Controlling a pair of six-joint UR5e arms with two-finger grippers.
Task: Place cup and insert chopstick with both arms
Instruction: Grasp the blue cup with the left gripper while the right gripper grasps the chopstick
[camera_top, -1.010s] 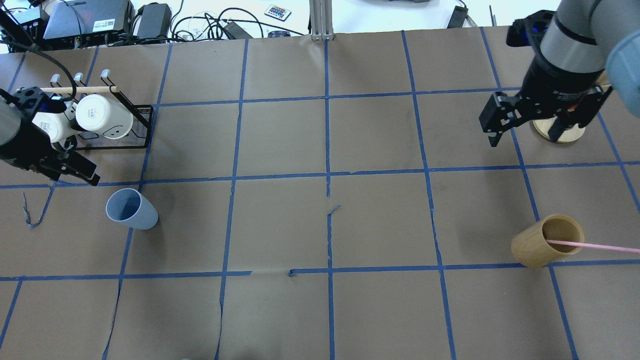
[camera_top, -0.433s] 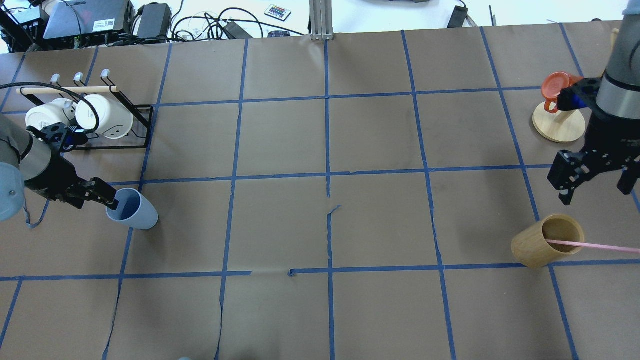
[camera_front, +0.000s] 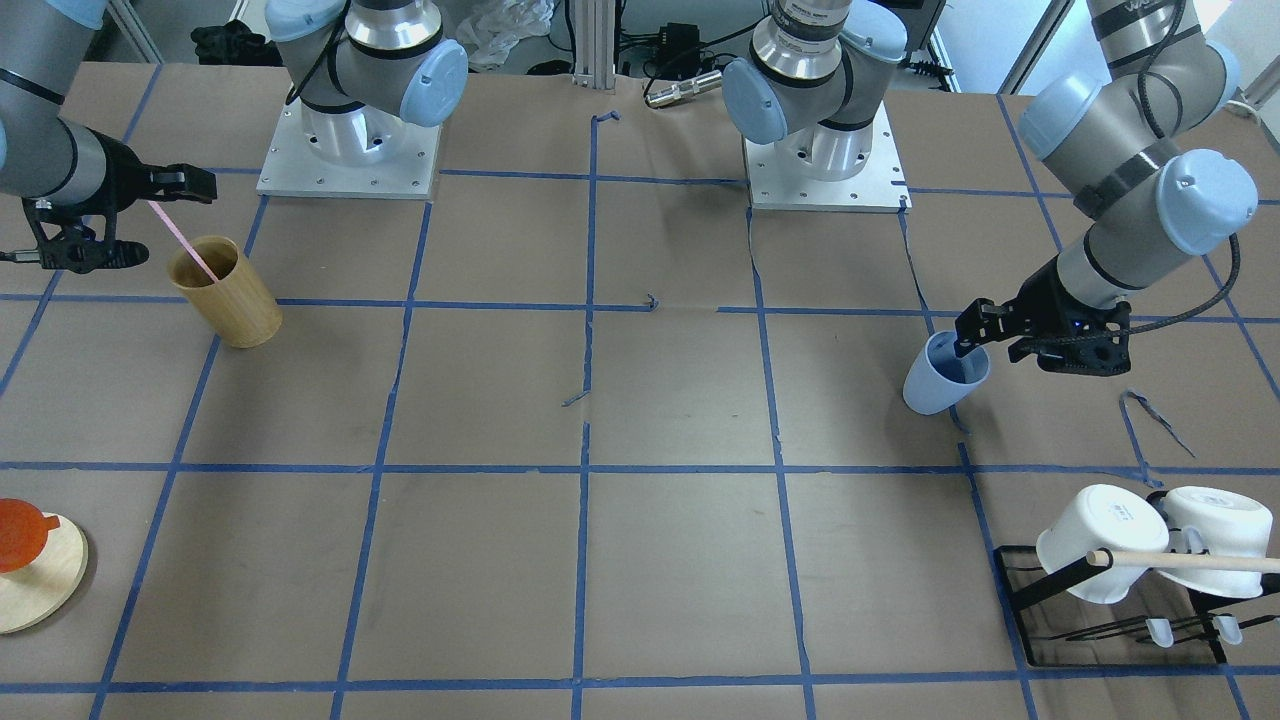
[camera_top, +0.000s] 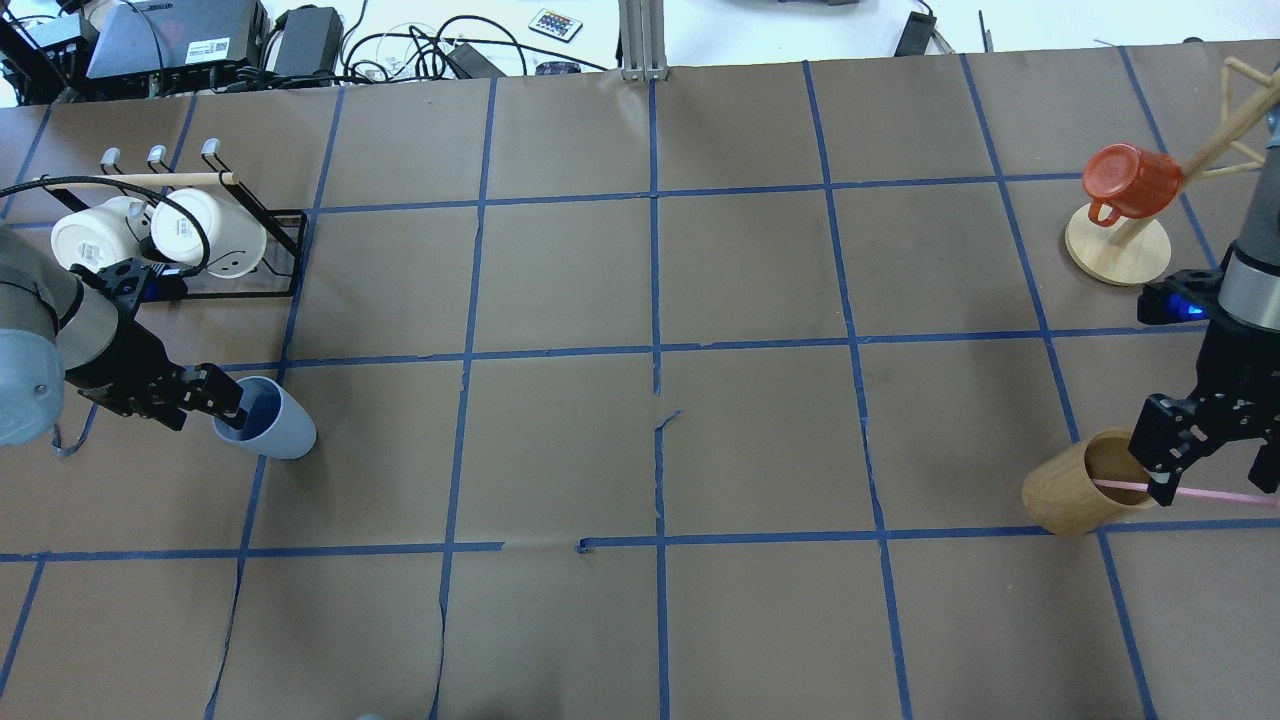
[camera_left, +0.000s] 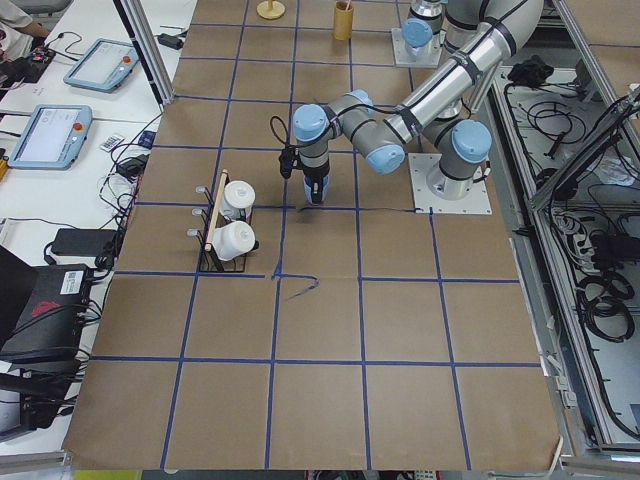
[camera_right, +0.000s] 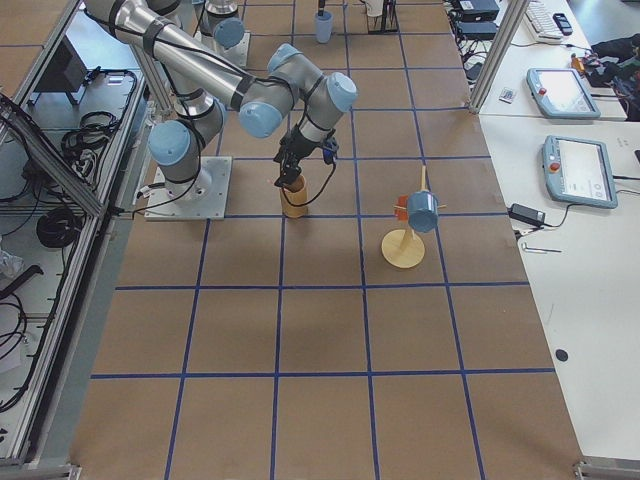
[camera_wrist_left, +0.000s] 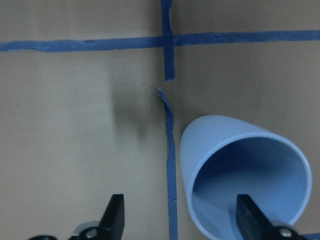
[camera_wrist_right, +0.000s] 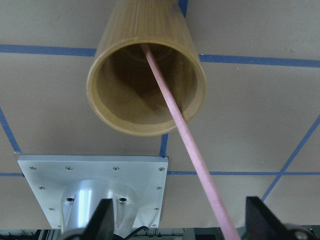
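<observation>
Light: bright, even, from overhead.
Shadows: faint and soft on the tabletop.
Glare: washed-out white beyond the far edge.
Focus: left wrist-view fingers perhaps slightly soft.

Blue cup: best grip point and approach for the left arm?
Pinch the rim wall nearest the left end effector, from above, one finger inside and one outside. The blue cup stands upright, mouth open, with no handle, and tapers downward.
</observation>
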